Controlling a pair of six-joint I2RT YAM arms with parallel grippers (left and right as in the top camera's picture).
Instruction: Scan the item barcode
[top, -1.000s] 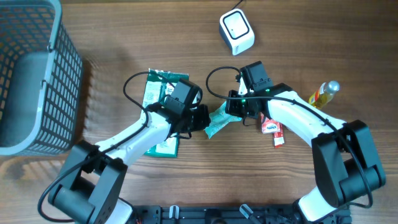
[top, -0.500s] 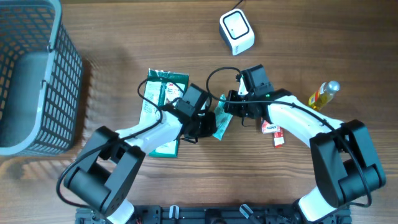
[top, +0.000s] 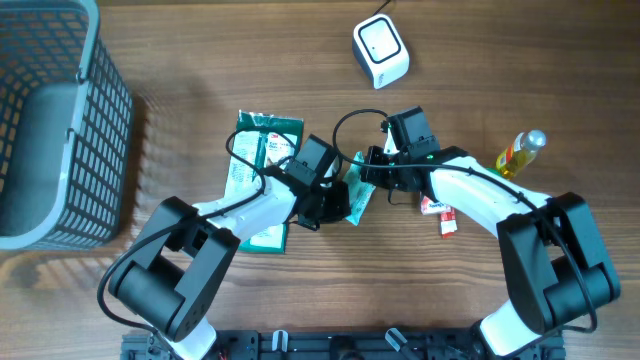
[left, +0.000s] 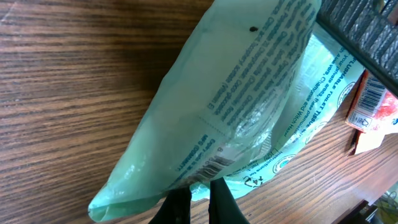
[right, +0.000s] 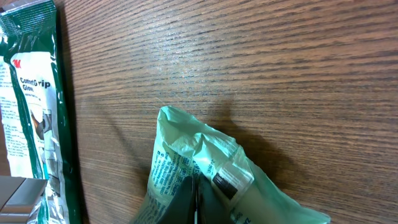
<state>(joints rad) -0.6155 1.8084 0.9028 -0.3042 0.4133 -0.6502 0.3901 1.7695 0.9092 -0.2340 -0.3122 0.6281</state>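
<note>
At the centre of the worktop (top: 200, 60), the pale green pouch (top: 357, 190) is held between both arms. Left tool (left: 194, 194): closed, pinching the pouch's lower edge just beside its barcode (left: 214, 165). Right tool (right: 194, 190): closed, pinching the crumpled opposite end. Beyond the pouch, well apart, stands the white scanner (top: 380, 50); a dark green glove pack (top: 250, 150) lies to the left and a red packet (top: 440, 208) to the right.

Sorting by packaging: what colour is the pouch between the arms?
The pouch is pale mint green with dark print; best in left wrist view.
</note>
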